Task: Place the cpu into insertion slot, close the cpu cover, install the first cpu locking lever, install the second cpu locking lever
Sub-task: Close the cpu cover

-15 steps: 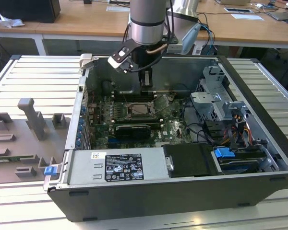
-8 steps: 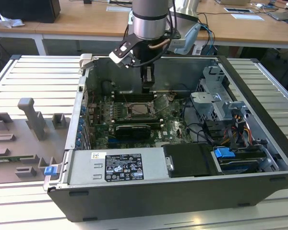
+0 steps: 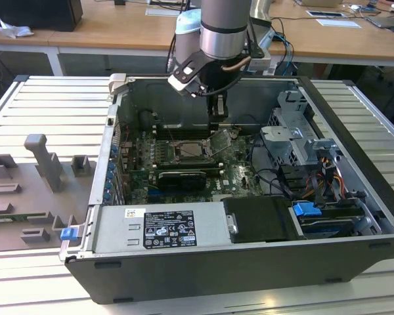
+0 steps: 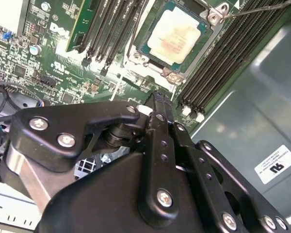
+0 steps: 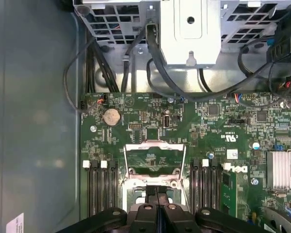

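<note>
The cpu [image 4: 173, 35], a silver-beige square chip, lies flat in the insertion slot [image 4: 146, 54] on the green board; in the exterior view the cpu [image 3: 192, 149] is at the case's middle. The cpu cover [image 5: 155, 145], a silvery frame, stands raised open beside the slot, seen tilted up as the cover [image 3: 222, 143] in the exterior view. A thin wire locking lever [image 4: 262, 7] sticks up free by the socket's corner. My gripper [image 3: 218, 115] hangs above the socket's far side, fingers pressed together with nothing between them; the gripper [image 5: 156, 201] tips sit close to the cover's hinge edge.
Long black memory slots [image 5: 101, 187] flank the socket on both sides. A black graphics card [image 3: 182, 177] lies nearer the case front. Cables and a drive cage [image 3: 295, 141] fill the exterior view's right. The grey power supply [image 3: 161, 230] borders the front, and the case walls close in around.
</note>
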`<state>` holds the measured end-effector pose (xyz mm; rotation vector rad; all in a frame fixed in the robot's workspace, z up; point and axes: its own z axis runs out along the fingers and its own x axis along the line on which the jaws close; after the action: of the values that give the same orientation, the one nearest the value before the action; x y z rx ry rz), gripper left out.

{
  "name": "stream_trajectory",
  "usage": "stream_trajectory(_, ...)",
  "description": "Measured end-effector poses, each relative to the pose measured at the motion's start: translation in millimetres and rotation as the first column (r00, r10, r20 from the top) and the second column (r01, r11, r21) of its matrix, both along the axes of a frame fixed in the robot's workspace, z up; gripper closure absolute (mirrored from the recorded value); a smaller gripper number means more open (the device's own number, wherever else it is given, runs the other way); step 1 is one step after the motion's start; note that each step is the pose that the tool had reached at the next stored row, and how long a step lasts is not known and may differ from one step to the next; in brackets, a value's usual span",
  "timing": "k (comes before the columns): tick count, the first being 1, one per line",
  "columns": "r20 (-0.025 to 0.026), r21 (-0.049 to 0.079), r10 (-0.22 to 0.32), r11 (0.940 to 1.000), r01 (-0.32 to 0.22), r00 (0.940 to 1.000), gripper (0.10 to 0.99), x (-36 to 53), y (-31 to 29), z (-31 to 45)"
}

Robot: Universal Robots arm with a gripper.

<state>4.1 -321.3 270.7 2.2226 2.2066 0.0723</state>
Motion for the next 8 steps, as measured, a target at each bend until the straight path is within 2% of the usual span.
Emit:
stream_trajectory(4, -0.0001, 0.000, 0.000, 1.0000, 0.000, 1.0000, 0.980, 0.4, -1.0, -1.2)
stream_trajectory(8, 0.0000, 0.000, 0.000, 1.0000, 0.000, 1.0000, 0.980, 5.4, -1.0, -1.7)
